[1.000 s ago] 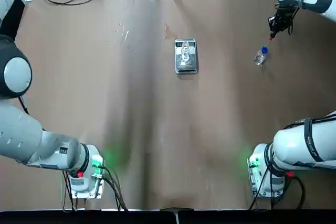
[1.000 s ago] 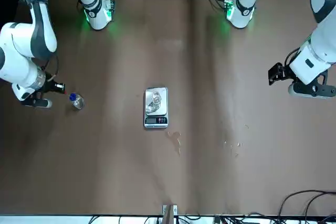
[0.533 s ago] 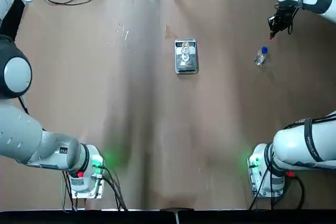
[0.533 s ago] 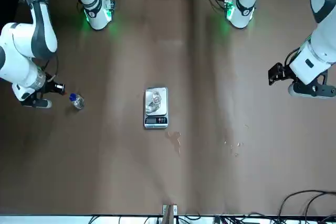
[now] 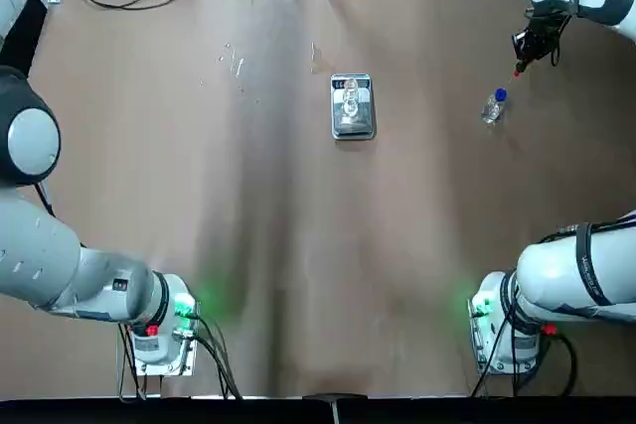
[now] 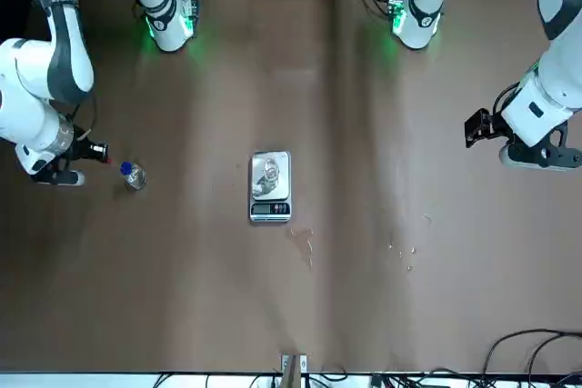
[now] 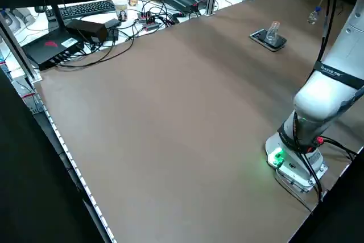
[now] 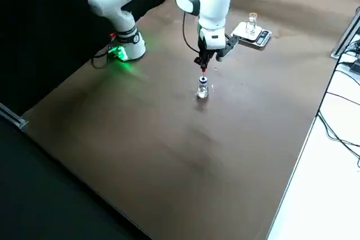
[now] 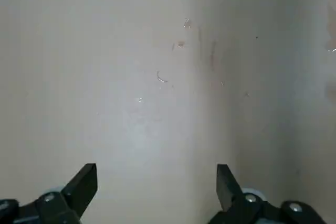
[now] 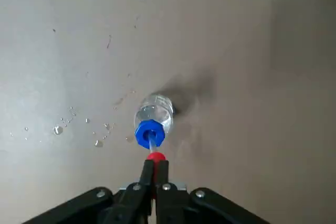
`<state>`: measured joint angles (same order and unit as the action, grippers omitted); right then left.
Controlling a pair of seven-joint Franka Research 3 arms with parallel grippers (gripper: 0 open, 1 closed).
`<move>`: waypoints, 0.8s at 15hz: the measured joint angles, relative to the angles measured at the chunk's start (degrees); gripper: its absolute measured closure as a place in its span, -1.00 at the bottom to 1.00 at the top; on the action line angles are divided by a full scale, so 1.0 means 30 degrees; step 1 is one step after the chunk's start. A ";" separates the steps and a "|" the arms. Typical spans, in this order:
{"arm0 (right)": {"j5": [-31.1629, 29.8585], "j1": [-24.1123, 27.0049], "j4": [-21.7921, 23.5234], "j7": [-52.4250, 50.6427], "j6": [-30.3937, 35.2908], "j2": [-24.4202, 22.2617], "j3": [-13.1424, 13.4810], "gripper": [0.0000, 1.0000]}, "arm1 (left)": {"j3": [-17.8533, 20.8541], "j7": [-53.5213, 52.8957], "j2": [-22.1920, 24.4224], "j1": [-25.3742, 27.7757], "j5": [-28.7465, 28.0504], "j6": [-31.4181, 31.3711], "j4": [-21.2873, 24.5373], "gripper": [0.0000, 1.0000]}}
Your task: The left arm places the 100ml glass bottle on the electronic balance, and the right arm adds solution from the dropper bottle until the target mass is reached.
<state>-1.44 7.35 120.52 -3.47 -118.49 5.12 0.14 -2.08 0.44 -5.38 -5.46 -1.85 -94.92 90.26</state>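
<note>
A: Dropper bottle (image 10: 153,116) status?

B: It stands upright on the table (image 5: 278,225), well to the right of the electronic balance (image 5: 352,106). The right gripper (image 10: 155,174) is pinched closed on the red dropper top (image 10: 154,156), directly above the blue collar.

A: Farther out?

B: The 100ml glass bottle (image 5: 351,99) sits on the balance pan. The left gripper (image 9: 156,182) hangs wide open over bare table, holding nothing.

A: Failure modes?

B: Judged: squeezing the bulb in transit spills drops, and droplets already lie beside the bottle. An off-centre pull could tip it.
</note>
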 joint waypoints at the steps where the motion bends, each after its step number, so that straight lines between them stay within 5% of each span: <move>1: 0.0000 0.0016 0.0000 -0.0046 0.0184 -0.0021 -0.0004 0.91 | 0.0000 0.0000 0.0000 0.0000 0.0000 0.0000 0.0000 -1.00; 12: 0.0000 0.0015 -0.0005 -0.0071 0.0549 -0.0066 -0.0063 0.91 | 0.0000 0.0000 -0.0008 0.0000 0.0000 0.0000 0.0008 -1.00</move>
<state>-1.44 7.40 120.51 -3.68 -116.84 4.92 -0.05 -2.08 0.44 -5.41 -5.46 -1.85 -94.91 90.29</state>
